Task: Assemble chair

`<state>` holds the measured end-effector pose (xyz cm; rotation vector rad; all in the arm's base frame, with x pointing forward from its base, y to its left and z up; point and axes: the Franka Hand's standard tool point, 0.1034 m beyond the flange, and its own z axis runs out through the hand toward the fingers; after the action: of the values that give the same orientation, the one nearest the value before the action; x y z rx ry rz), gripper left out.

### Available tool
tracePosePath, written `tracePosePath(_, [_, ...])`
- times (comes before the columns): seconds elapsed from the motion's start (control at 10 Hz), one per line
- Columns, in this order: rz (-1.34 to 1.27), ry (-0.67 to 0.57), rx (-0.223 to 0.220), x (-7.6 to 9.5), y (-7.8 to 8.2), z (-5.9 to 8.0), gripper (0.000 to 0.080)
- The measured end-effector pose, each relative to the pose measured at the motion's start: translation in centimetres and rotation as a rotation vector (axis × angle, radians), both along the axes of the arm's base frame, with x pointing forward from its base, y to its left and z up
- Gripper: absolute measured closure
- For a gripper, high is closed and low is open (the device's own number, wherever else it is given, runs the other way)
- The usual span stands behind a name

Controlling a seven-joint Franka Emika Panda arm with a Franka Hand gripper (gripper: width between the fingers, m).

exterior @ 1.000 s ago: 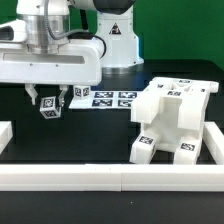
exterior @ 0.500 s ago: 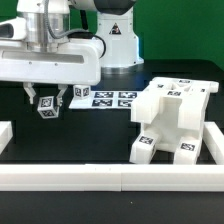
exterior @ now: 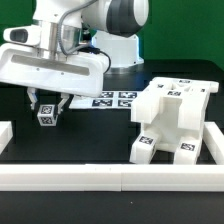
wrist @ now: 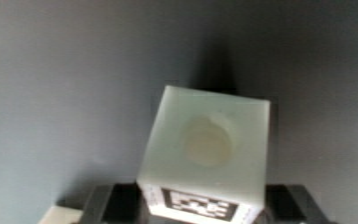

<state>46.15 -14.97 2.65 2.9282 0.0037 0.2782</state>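
Just tilted, pinching tagged white piece (exterior: pixel 45 115) between jaws, well off chair body (exterior: pixel 175 118) toward exterior view's left; likely reorienting for insertion.

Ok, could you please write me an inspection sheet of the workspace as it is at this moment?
Surface: black table; the marker board lies flat at the back.
Job's things: partly built white chair stands on the exterior view's right; one small tagged piece is on the exterior view's left, in the end effector.
Clutter: nothing seen.
Grippers: end effector is closed on the small tagged piece; the wrist view shows it between the fingers.
Cables: a grey and a black one run along the robot arm.
Surroundings: white border rail along the table edges; green wall behind.
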Motion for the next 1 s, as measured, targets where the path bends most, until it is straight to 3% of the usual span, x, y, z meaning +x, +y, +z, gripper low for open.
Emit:
tracePosePath(0.2, [0.012, -0.008, 0.006, 0.26, 1.01, 0.02, 0.0528])
tracePosePath(0.5, [0.009, -0.007, 0.006, 0.19, 0.88, -0.02, 0.0504])
tracePosePath(0.6, [0.009, -0.007, 0.006, 0.18, 0.88, -0.02, 0.0286])
tracePosePath(0.7, [0.009, -0.006, 0.006, 0.17, 0.87, -0.04, 0.0193])
tracePosePath(0.9, [0.009, -0.006, 0.006, 0.16, 0.87, -0.06, 0.0159])
tracePosePath(1.0, [-0.014, 0.029, 0.037, -0.02, 1.33, -0.35, 0.0152])
